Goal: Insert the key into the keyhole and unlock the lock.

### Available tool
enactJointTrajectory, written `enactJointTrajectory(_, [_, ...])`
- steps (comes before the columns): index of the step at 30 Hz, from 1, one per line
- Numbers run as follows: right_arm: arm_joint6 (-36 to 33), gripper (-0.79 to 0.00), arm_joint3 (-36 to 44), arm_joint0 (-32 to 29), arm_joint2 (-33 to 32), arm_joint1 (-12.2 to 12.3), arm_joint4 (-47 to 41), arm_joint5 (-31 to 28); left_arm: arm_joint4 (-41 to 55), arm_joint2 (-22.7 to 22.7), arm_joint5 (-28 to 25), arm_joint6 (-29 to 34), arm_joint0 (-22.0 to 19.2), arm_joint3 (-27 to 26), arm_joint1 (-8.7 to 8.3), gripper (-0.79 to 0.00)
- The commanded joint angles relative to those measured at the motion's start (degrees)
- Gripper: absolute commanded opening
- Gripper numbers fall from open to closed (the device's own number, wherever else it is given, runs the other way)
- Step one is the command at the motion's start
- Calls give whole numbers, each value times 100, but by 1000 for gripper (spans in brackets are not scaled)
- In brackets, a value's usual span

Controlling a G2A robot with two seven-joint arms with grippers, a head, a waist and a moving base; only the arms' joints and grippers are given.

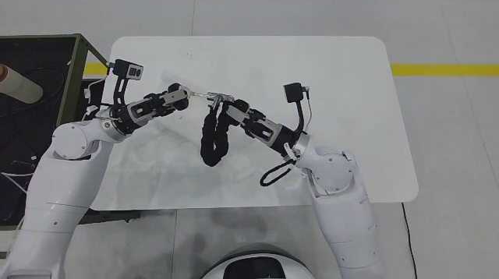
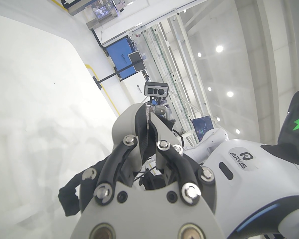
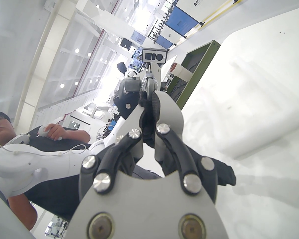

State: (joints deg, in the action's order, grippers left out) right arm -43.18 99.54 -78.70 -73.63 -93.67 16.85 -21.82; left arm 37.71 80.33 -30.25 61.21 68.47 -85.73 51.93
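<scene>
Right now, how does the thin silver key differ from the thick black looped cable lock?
The thin silver key is small and straight; the thick black looped cable lock is far bigger and curved. The key sits in the left gripper, the lock in the right gripper. Both are held, meeting end to end over the white table.

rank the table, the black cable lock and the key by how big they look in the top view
1. table, by far the largest
2. black cable lock
3. key, just a thin metal sliver
</scene>
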Motion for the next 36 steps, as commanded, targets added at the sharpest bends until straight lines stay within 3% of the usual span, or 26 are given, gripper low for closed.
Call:
enactJointTrajectory(1, [20,-785,7,-2,14,18,-2,-2,-26,7,19,19,0,3,12,-785])
enactJointTrajectory(36, [52,-785,130,49,110,332,-88,126,-249,322,63,261,159,-148,174,-785])
